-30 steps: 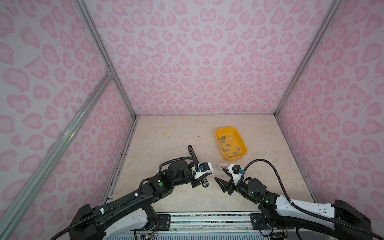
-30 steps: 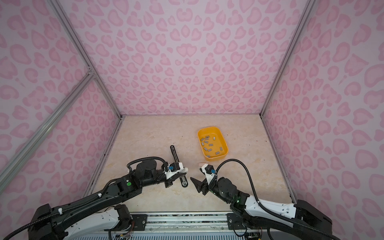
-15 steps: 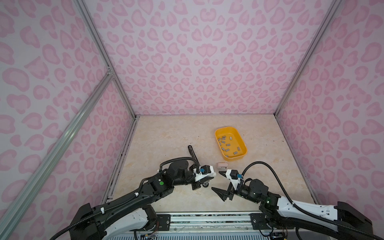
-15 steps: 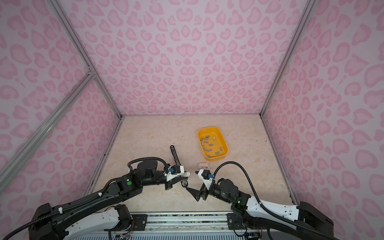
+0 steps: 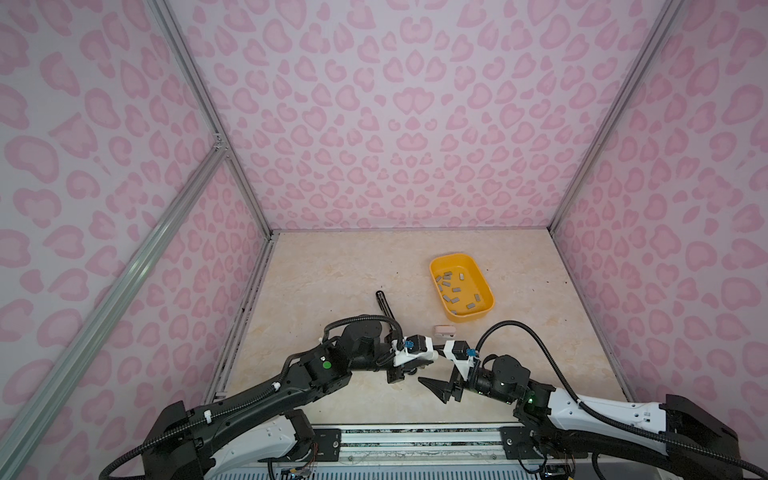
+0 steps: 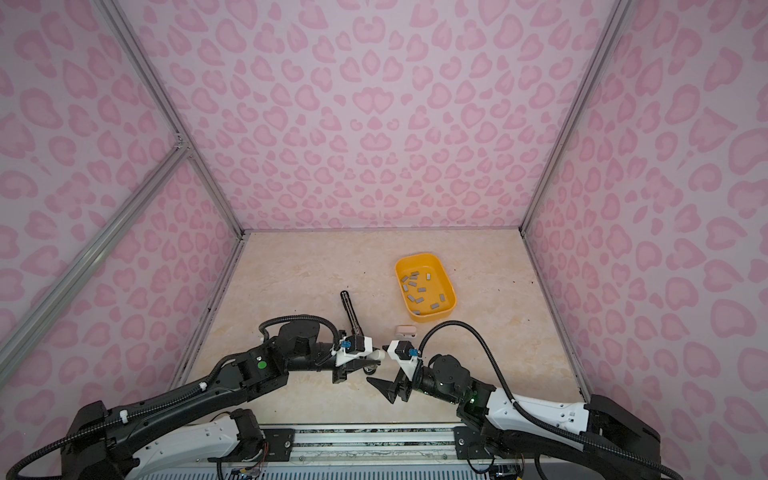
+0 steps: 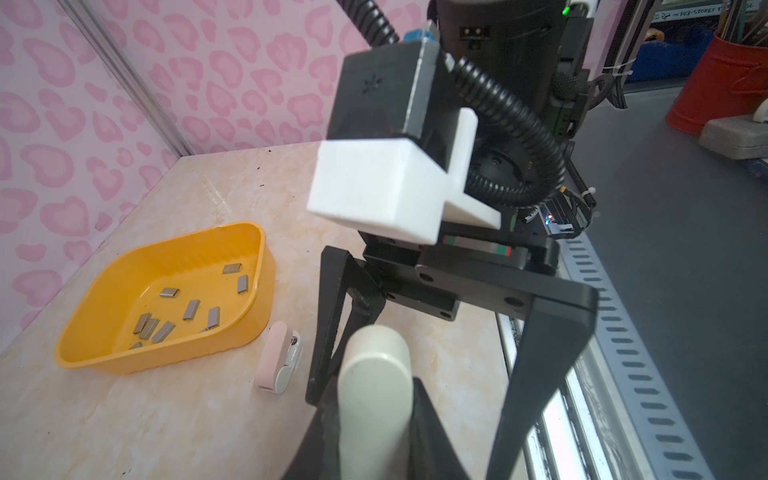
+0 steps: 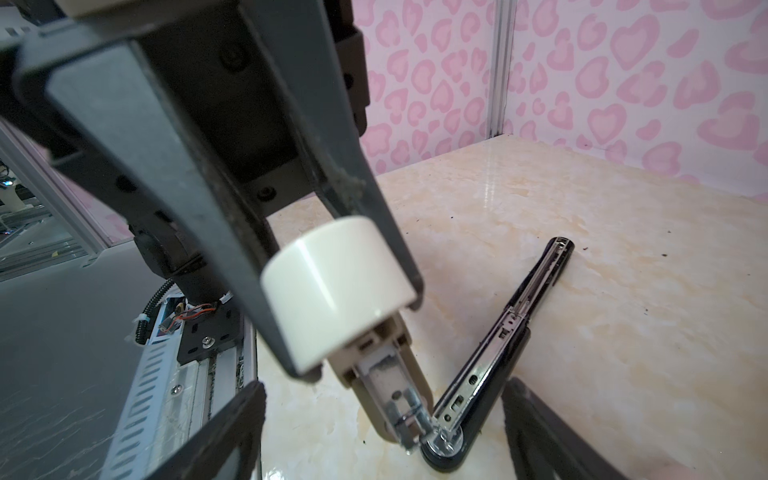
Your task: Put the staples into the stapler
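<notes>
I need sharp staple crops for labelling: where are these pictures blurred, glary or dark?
In the left wrist view the stapler's cream end, close to the lens, is soft, while the staples in the yellow tray are sharp; in the right wrist view the right gripper has blurred fingers and a reflection streaks the table; in both top views the corners dim.

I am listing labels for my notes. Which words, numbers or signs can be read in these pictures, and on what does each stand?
"143-STOREY": on a pale strip in the background of the left wrist view, near a red container; the letters around it are blurred or cut off.
No legible text on the stapler, the staples or the yellow tray.
</notes>
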Tool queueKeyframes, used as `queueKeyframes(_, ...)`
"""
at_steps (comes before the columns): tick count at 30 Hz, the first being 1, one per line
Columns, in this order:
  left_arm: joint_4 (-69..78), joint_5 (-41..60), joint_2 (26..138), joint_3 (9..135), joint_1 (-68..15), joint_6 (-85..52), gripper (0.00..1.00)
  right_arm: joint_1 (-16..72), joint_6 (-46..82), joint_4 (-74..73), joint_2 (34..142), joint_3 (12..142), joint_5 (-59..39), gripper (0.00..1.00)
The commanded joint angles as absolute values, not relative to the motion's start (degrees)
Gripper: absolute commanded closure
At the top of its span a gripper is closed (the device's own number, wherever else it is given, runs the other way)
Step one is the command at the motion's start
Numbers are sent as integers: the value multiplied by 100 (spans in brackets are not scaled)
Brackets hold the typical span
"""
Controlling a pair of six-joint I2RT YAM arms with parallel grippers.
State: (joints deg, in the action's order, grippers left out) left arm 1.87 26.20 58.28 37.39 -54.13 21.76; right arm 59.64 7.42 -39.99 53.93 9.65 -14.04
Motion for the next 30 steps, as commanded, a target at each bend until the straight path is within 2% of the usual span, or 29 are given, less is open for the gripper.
queueKeyframes(1, 160, 2943, 5838, 3786, -5423, 2350, 97, 5981, 669, -4226, 5439, 1018, -1515, 14)
queueKeyframes(13, -45, 3673, 5674, 3754, -5427, 2742, 97, 5980, 367, -4564, 5624, 1041, -2226, 29)
queueKeyframes(19, -92, 3822, 5765, 3814, -5431, 2760, 97, 5987, 389, -4729, 5763, 1094, -2622, 32)
queueKeyframes(23, -75, 3906, 5794, 3844, -5430, 2777, 97, 6011, 402, -4792, 5847, 1126, -2576, 44)
queueKeyframes(30, -46, 4104, 5788, 3825, -5427, 2830, 97, 6026, 431, -4932, 5953, 1127, -2601, 60)
